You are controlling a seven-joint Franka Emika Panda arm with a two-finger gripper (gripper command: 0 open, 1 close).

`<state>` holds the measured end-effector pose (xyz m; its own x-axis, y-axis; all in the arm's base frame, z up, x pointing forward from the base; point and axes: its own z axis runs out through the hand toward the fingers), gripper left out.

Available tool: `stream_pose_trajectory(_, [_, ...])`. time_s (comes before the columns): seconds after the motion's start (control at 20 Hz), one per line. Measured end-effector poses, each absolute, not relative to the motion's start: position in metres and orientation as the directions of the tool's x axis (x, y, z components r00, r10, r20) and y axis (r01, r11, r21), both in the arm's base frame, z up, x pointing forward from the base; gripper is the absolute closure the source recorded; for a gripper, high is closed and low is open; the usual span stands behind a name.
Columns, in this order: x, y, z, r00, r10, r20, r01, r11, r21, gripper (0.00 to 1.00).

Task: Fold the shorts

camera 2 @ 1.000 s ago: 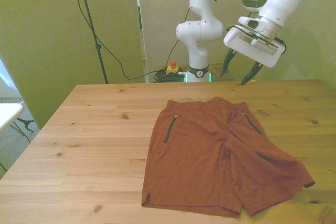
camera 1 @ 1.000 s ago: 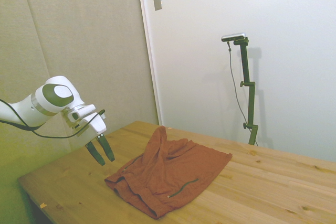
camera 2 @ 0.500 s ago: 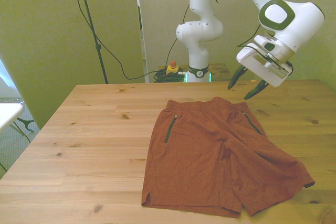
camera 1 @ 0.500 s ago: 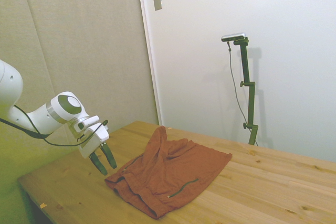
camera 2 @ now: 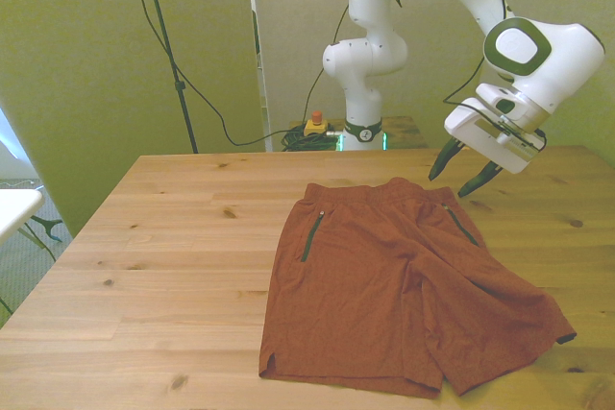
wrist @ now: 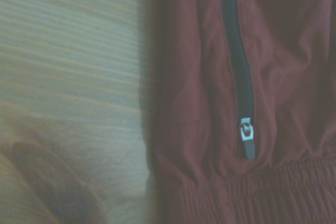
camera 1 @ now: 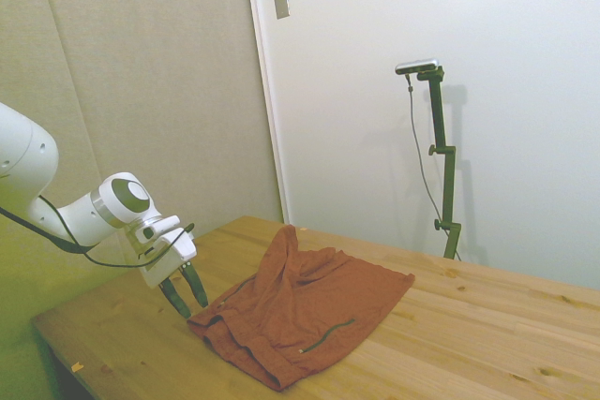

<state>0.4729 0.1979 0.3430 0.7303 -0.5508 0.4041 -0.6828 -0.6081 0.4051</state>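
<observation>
Rust-brown shorts (camera 2: 399, 280) beneath parted pincer (camera 2: 463, 172)

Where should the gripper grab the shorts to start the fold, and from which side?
Probably the waistband corner by the zipper on the front view's right, approached from above. The shorts lie flat on the table, so only an edge offers a pinch, and the open gripper hovers near that corner.

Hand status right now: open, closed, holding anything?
Hand: open, empty, hovering just above the waistband corner of the shorts, not touching them.
</observation>
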Motion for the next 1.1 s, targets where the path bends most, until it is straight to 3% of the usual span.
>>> stream_pose_trajectory(0.5, [0.472, 0.172, 0.337, 0.710, -0.578, 0.403, -0.705, -0.581, 0.407, 0.00])
stream_pose_trajectory(0.55, [0.471, 0.171, 0.337, 0.710, -0.577, 0.403, -0.704, -0.582, 0.407, 1.00])
stream_pose_trajectory(1.1, [0.461, 0.171, 0.332, 0.718, -0.569, 0.400, -0.696, -0.598, 0.398, 1.00])
